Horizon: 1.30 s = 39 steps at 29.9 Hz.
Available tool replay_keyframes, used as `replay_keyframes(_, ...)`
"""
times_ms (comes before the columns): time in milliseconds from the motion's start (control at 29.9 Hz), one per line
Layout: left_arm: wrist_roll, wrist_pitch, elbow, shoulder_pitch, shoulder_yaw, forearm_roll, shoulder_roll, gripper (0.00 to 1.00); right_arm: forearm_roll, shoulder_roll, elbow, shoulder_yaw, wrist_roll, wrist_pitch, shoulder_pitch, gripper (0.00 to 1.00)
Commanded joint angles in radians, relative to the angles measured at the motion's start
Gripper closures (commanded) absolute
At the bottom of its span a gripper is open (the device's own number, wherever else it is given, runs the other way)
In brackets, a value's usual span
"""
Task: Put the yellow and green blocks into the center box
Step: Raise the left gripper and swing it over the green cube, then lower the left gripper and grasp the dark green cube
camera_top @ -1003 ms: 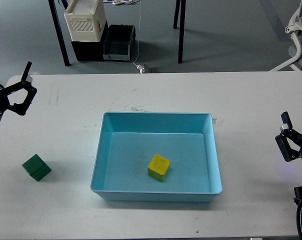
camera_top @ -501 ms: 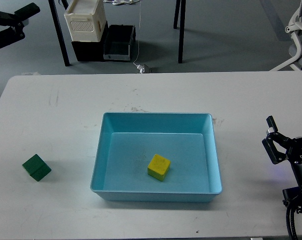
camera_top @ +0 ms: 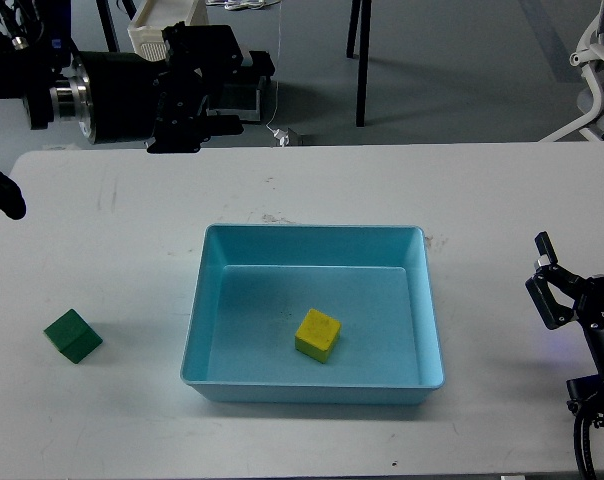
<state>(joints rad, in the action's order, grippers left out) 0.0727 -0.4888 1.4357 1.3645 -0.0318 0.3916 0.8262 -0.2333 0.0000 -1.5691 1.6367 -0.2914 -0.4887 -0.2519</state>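
Observation:
A yellow block [camera_top: 318,334] lies inside the light blue box [camera_top: 197,300] at the middle of the table, a little in front of its centre. A green block [camera_top: 73,335] sits on the white table to the left of the box. My left arm reaches in across the top left, and its gripper [camera_top: 244,92] is high above the table's far edge, open and empty, far from the green block. My right gripper [camera_top: 548,272] is open and empty at the right edge of the table, apart from the box.
Beyond the table's far edge there is a cream crate [camera_top: 162,18] on black boxes, and table legs [camera_top: 361,60] stand on the floor. A white chair [camera_top: 597,60] stands at the far right.
My left arm has swung up from the table's left edge, then right across the top of the view. My right gripper shifted slightly left. Neither block moved.

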Motion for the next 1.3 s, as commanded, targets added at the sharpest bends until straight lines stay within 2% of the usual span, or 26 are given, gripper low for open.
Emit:
replay_keyframes(0, -0.002, 0.0, -0.003, 0.021, 0.088, 0.107, -0.025, 0.0, 0.0, 0.0, 0.0, 0.0, 0.0, 0.0, -0.004, 0.0)
replay_keyframes(167, -0.016, 0.0, -0.029, 0.015, 0.177, 0.3, -0.013, 0.0, 0.0, 0.0, 0.0, 0.0, 0.0, 0.0, -0.004, 0.0)
replay_keyframes(334, -0.06, 0.0, 0.035, 0.008, 0.191, 0.375, 0.094, 0.0, 0.0, 0.0, 0.0, 0.0, 0.0, 0.0, -0.006, 0.0)
replay_keyframes(535, -0.152, 0.0, 0.078, 0.004, 0.266, 0.513, 0.18, 0.0, 0.0, 0.0, 0.0, -0.003, 0.0, 0.0, -0.006, 0.0)
replay_keyframes(702, -0.171, 0.0, 0.12, -0.047, 0.314, 0.64, 0.24, 0.0, 0.0, 0.0, 0.0, -0.003, 0.0, 0.0, -0.007, 0.0)
replay_keyframes(769, -0.183, 0.0, 0.123, -0.068, 0.312, 0.737, 0.249, 0.0, 0.0, 0.0, 0.0, -0.003, 0.0, 0.0, -0.009, 0.0)
replay_keyframes(903, -0.257, 0.0, 0.127, -0.07, 0.314, 0.814, 0.255, 0.01, 0.002, 0.0, 0.0, -0.005, 0.0, 0.0, -0.01, 0.0)
replay_keyframes(1070, -0.272, 0.0, 0.134, -0.076, 0.317, 0.846, 0.251, 0.02, 0.0, 0.0, 0.0, -0.005, 0.0, 0.0, -0.012, 0.0)
replay_keyframes(1137, -0.303, 0.0, 0.134, -0.082, 0.319, 0.898, 0.251, 0.03, 0.002, 0.0, 0.0, -0.003, 0.0, 0.0, -0.016, 0.0)
replay_keyframes(1270, -0.404, 0.0, 0.134, -0.107, 0.32, 1.027, 0.249, 0.07, 0.0, 0.0, 0.0, -0.005, 0.0, 0.0, -0.023, 0.0)
